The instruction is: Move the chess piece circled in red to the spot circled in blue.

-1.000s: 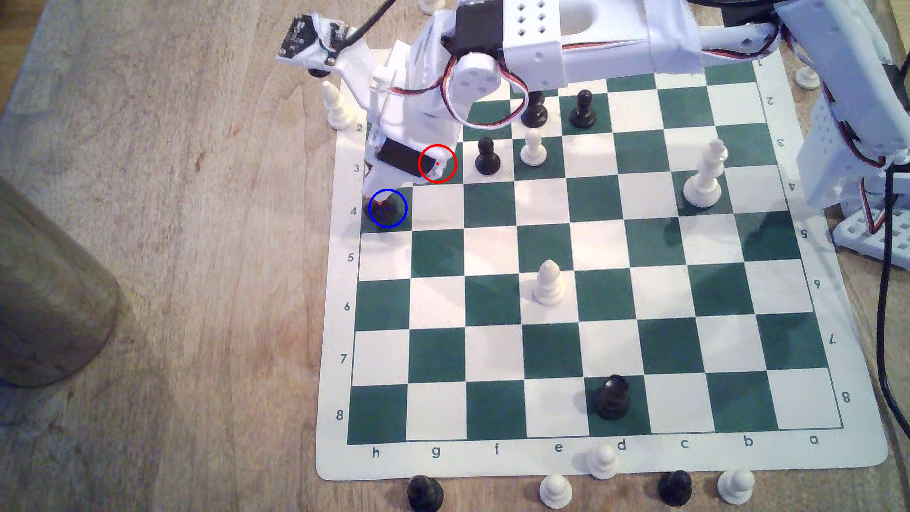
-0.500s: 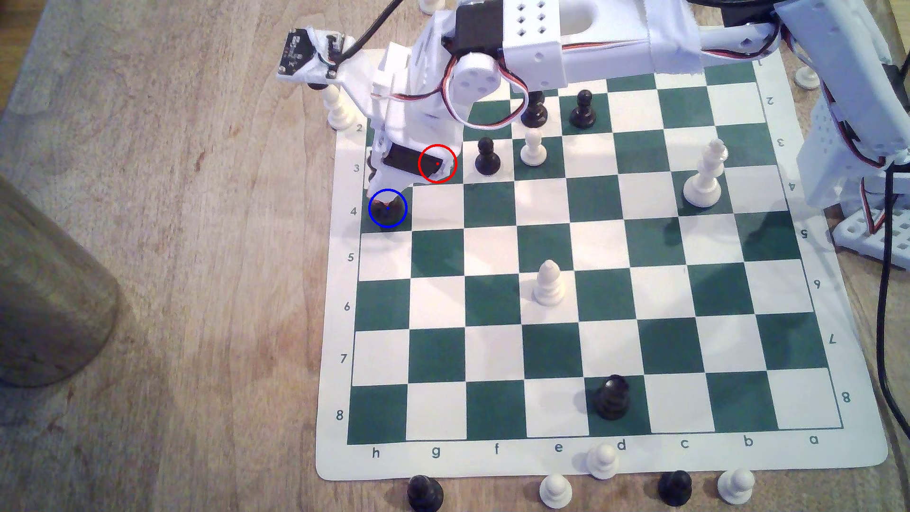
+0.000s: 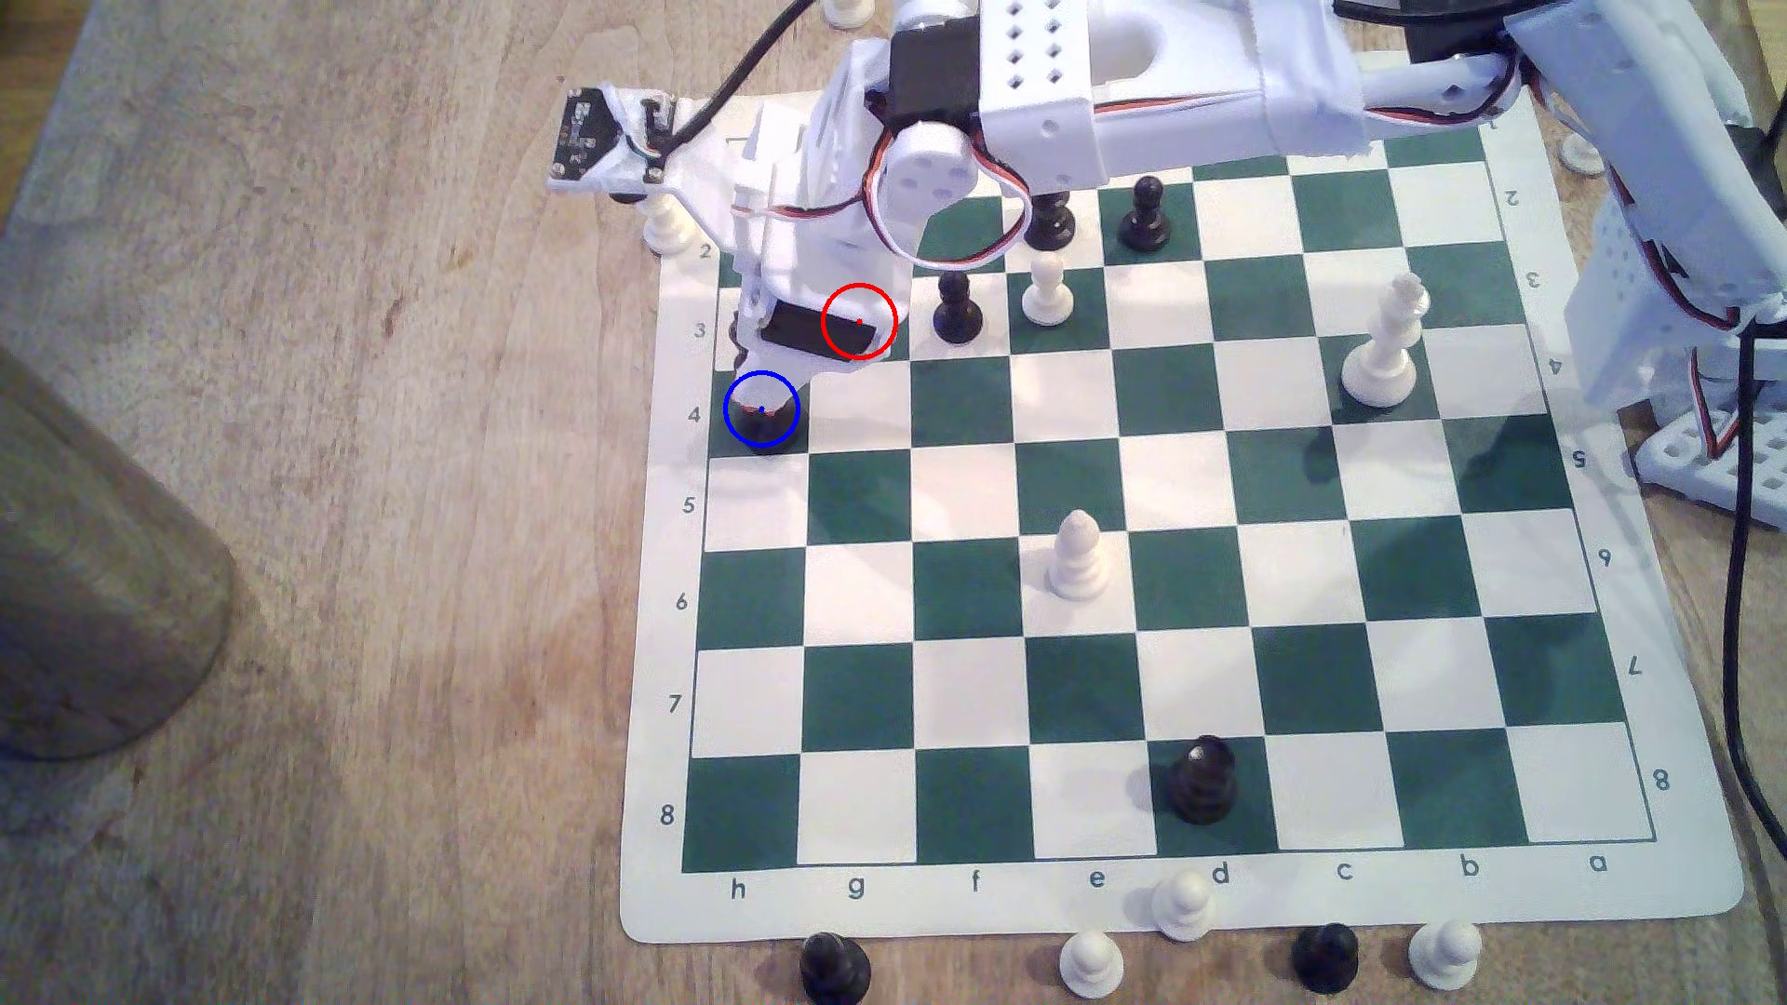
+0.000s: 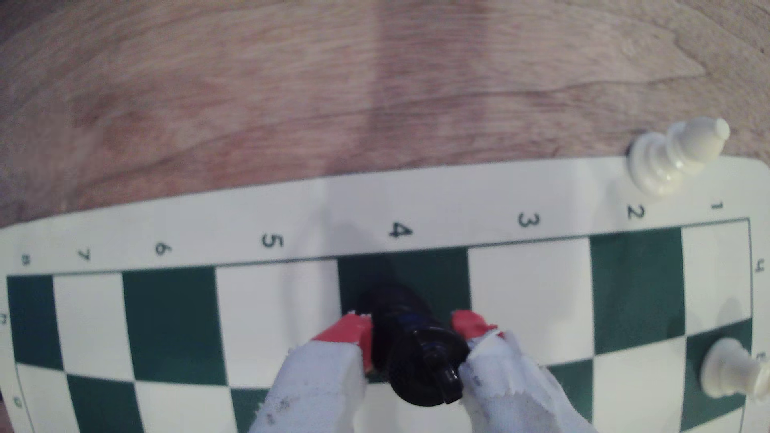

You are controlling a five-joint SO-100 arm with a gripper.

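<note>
We note the desk (image 3: 338, 483): pale wood, visible grain, matte. On it lies the chess mat (image 3: 1644, 889), a flat cream sheet printed with dark green and cream squares, letters h to a along its near edge in the exterior view, numbers down both side edges.

The white plastic arm (image 3: 1160, 106) reaches in from the mat's far corner at the exterior view's right and covers the far squares toward the h side. A rounded wooden object (image 3: 87, 580) sits on the desk well off the mat, at the exterior view's left edge.

On the mat: a tall white piece (image 3: 1383, 338) near the a-side edge, a white bishop-shaped piece (image 3: 1075, 559) mid-mat, a white pawn (image 3: 1046, 288), three black pawns (image 3: 957, 307) along the far rows, a black piece (image 3: 1202, 778) on row 8. More pieces stand off the near edge. The red ring (image 3: 859, 321) falls over the arm's black servo.

The spot (image 3: 749, 440), the green square at the h-side edge by the number 4, carries the chess piece (image 4: 410, 349): glossy black, wide round base, knobbed top, its base on that square.

The gripper (image 4: 410, 333) straddles the piece, cloth-wrapped fingers (image 4: 329, 374) tipped in red. Jaws are partly apart; a sliver of gap shows on one side, the other side's contact we cannot tell.
</note>
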